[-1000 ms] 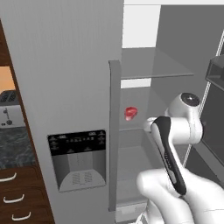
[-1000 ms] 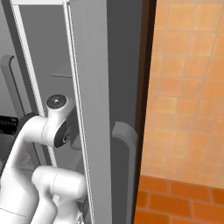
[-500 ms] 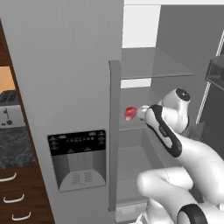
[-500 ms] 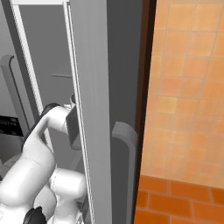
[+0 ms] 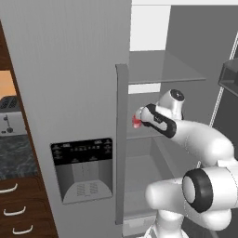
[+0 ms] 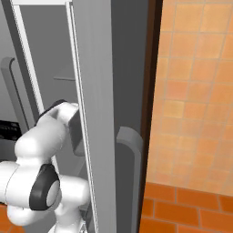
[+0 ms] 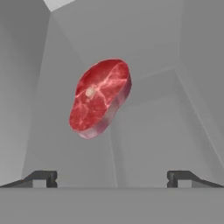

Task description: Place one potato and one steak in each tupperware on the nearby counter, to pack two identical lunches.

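Reaching into the open fridge (image 5: 153, 42), the hand (image 7: 111, 178) faces a steak (image 7: 99, 98) that lies straight ahead of it and a little toward the upper left of the hand view, apart from both fingertips (image 7: 43, 177). Fingers are spread wide with nothing between them. In the left base view the steak (image 5: 136, 119) shows as a small red patch on the glass shelf (image 5: 139, 134), near that shelf's front left corner, just beyond the wrist of the white arm (image 5: 195, 139) and partly hidden by the gripper.

Long axis of the steak runs, in the hand view, from lower left to upper right, oblique to the line joining the two fingertips; a judgement: the coming closure turns on whether the fingers can straddle the narrower dimension, so a roll of the wrist may be called for.

Materials and shapes: steak, a thick rounded oval slab, deep red with pale marbling and a small light fleck, paler pink along its cut rim; fridge interior, smooth matt grey walls; shelves, thin translucent panes; arm, glossy white shells with dark joints. At the far left of the left base view, a dark speckled countertop (image 5: 14, 155) carries a silver toaster (image 5: 10, 116) above wood drawers (image 5: 18, 209)
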